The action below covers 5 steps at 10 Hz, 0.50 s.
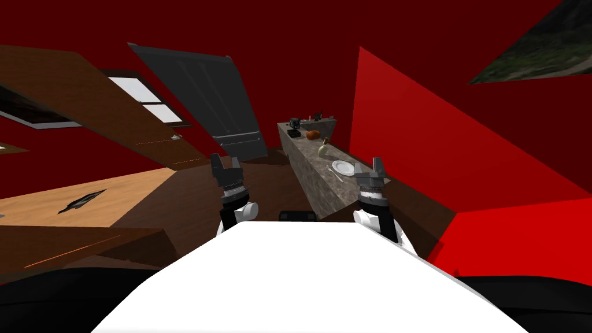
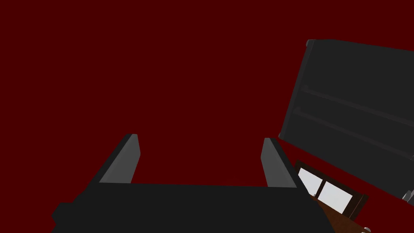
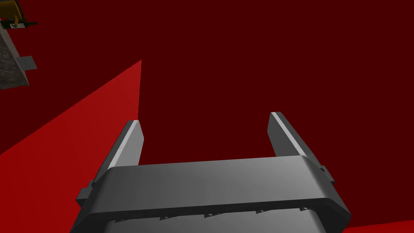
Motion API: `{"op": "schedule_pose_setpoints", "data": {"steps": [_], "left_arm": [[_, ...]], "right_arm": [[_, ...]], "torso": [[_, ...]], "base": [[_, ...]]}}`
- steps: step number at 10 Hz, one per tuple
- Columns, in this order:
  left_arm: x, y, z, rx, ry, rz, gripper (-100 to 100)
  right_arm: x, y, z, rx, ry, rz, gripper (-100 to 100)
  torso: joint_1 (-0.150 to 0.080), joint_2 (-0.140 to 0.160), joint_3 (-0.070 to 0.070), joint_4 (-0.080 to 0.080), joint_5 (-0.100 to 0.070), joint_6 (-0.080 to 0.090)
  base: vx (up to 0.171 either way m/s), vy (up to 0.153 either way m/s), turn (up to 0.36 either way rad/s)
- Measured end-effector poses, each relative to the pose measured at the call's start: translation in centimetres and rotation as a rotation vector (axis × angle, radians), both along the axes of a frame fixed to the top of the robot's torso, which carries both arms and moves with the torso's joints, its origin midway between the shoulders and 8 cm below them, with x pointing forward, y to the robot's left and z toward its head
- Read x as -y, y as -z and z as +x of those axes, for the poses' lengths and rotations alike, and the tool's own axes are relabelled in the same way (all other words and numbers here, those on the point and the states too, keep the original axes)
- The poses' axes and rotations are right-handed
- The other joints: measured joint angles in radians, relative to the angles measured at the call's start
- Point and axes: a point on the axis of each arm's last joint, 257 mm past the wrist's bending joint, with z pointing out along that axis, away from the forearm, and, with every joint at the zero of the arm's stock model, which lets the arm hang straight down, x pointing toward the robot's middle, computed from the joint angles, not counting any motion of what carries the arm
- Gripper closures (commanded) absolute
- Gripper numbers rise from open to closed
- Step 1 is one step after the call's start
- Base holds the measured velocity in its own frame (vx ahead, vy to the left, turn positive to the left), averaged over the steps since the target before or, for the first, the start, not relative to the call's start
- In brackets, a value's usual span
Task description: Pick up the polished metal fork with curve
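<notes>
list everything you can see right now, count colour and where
fork: one, pale metal, on the counter beside the plate, on its left
plate: one, white, near part of the counter
bottle: one, pale greenish, beyond the plate
round thing: one, orange, farther along the counter
small dark things: a few, black, counter's far end
counter: one, mottled grey, ahead to the right
tall panel: one, dark grey, far wall
table: one, light wood, to the left
left end effector: one, grey, open, empty
right end effector: one, grey, open, empty, by the counter's near end
</notes>
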Motion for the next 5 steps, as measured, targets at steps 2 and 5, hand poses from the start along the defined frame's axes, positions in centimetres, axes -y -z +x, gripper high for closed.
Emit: {"op": "schedule_pose_setpoints", "data": {"steps": [2, 5], "left_arm": [[0.0, 0.0, 0.0, 0.000, 0.000, 0.000, 0], [0.0, 0.0, 0.0, 0.000, 0.000, 0.000, 0]], "right_arm": [[0.7, 0.7, 0.2, -0.035, -0.006, -0.039, -100], [1.7, 2.1, 0.7, -0.101, -0.012, -0.107, -100]], "torso": [[-0.001, 0.000, 0.000, 0.000, 0.000, 0.000], [0.000, 0.000, 0.000, 0.000, 0.000, 0.000]], "base": [[0.002, 0.025, 0.115], [0.007, 0.024, 0.058]]}}
